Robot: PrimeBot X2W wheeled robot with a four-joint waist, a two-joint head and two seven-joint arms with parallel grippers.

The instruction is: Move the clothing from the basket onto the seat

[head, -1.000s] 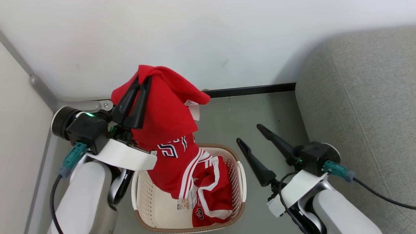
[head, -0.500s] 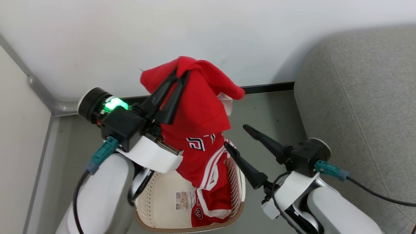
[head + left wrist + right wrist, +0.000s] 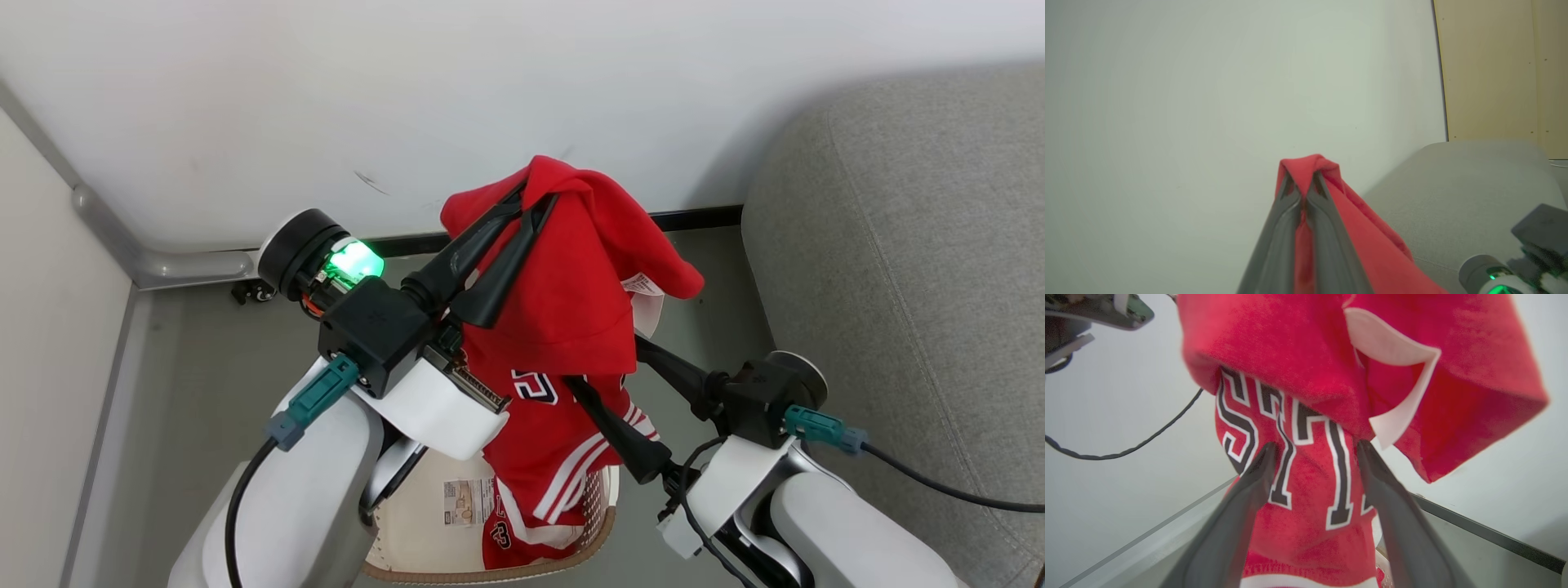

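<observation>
left gripper (image 3: 539,196) is pinched tight on a fold of the red jersey (image 3: 571,302), which hangs over the laundry basket (image 3: 408,535). right gripper (image 3: 1316,446) is spread wide, fingers up against the lettering. another red garment (image 3: 522,543) lies in the basket, grey seat (image 3: 914,245) is off to the right

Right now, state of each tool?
Left tool: closed on the red garment.
Right tool: open, fingers either side of that garment, holding nothing.
</observation>
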